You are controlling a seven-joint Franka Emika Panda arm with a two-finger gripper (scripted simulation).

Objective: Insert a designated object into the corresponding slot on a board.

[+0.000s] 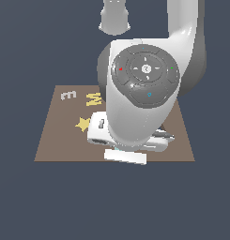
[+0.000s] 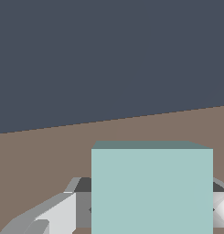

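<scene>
Wrist view: the hand (image 2: 152, 215) is clamped on the teal square block (image 2: 152, 189), held above the brown board (image 1: 50, 145) near its edge. The slot is hidden by the arm; rotate the block to match before lowering squarely.

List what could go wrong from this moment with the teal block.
1. The arm hides the square hole in the exterior view, so the teal block might be lowered off target and land on the board.
2. The block fills the wrist view between the pincer fingers; any tilt or twist could jam it at the hole's edge.
3. The yellow star lies close beside the pincer and might get nudged.
</scene>
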